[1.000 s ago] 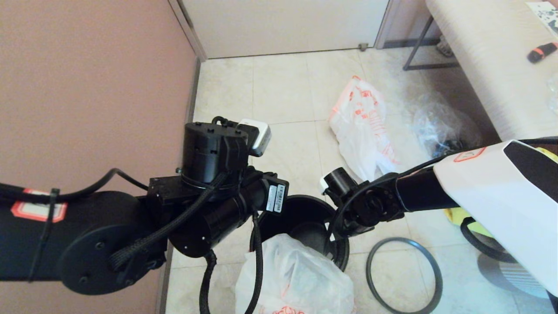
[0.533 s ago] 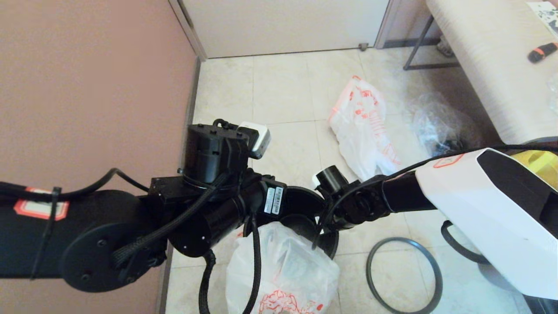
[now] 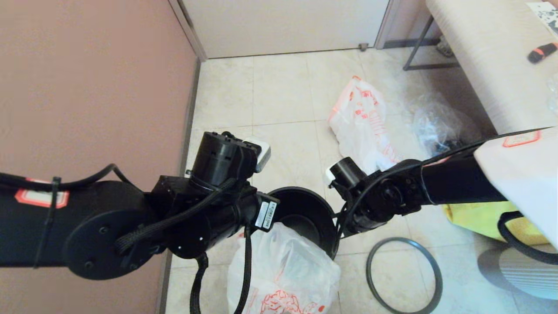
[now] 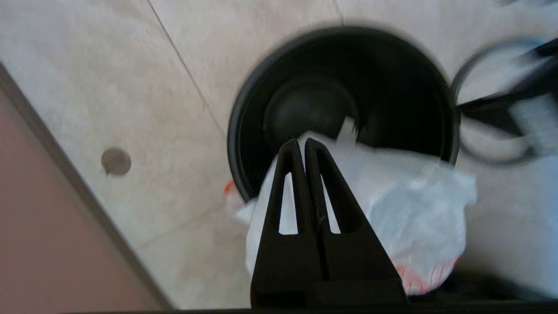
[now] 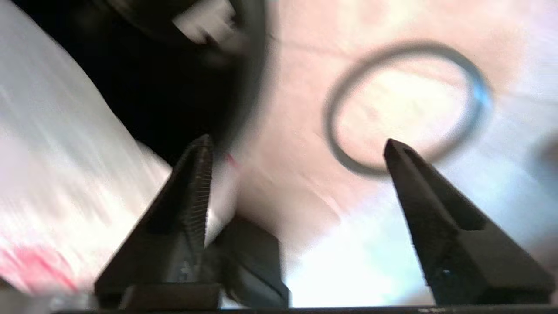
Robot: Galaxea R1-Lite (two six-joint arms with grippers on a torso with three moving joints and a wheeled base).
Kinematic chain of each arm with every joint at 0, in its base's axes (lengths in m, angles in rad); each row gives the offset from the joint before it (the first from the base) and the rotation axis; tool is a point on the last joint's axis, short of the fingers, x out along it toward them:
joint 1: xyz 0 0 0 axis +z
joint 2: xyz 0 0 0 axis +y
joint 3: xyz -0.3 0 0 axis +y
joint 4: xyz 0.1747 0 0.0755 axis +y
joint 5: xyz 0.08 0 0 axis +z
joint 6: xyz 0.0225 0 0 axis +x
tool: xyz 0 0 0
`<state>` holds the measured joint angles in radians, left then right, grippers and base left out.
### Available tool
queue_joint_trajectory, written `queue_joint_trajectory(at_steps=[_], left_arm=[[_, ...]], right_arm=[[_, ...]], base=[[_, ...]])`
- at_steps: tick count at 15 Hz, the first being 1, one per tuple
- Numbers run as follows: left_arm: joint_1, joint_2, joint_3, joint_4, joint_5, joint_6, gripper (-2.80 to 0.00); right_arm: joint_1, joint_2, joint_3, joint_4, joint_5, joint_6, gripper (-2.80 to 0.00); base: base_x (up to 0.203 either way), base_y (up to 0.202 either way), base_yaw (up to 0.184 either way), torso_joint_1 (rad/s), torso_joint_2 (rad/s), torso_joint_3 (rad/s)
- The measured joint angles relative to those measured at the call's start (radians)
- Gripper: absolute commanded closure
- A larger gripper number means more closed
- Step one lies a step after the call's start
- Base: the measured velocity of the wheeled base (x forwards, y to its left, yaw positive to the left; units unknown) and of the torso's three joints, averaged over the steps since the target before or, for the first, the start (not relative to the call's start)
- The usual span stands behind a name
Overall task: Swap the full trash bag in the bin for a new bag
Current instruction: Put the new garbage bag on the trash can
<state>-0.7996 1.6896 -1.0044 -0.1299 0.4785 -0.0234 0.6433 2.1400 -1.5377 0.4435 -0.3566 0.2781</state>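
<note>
Because the full trash bag (image 3: 283, 270) is thin, slippery film around lumpy contents, gathered plastic is the safest hold; it hangs at the bin's (image 3: 305, 205) six o'clock rim, below the shut left claw (image 4: 304, 146), while the right claw (image 5: 296, 148) gapes wide, empty.

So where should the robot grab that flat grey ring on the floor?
Probably anywhere along the thin band of the grey ring, coming straight down from above. It lies flat on the tiles beside the bin, with bare floor inside and outside it, so one finger could go in the hole and one outside. The open right end effector is nearest.
</note>
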Motion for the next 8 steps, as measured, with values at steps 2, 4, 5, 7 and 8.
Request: queue_joint_trajectory(at_steps=[2,4,5,7,8], left_arm=[[-0.002,0.023,-0.004,0.022,0.000,-0.006,0.00],[-0.016,0.060,-0.008,0.026,-0.002,-0.030,0.00],[-0.031,0.085,-0.009,0.026,-0.004,-0.042,0.00],[-0.059,0.154,-0.010,0.026,-0.016,-0.068,0.00],[-0.073,0.190,-0.010,0.032,-0.033,-0.075,0.00]], right_arm=[[-0.001,-0.074,0.098,-0.009,-0.014,0.012,0.00],[-0.042,-0.132,0.171,-0.050,-0.016,0.079,0.00],[-0.073,-0.155,0.200,-0.058,-0.009,0.097,0.00],[-0.152,-0.188,0.252,-0.080,0.025,0.107,0.00],[-0.191,-0.203,0.276,-0.102,0.044,0.110,0.00]], base=[[0.000,0.000,0.000,0.000,0.00,0.000],[0.000,0.000,0.000,0.000,0.00,0.000],[0.000,0.000,0.000,0.000,0.00,0.000],[0.000,0.000,0.000,0.000,0.00,0.000],[0.000,0.000,0.000,0.000,0.00,0.000]])
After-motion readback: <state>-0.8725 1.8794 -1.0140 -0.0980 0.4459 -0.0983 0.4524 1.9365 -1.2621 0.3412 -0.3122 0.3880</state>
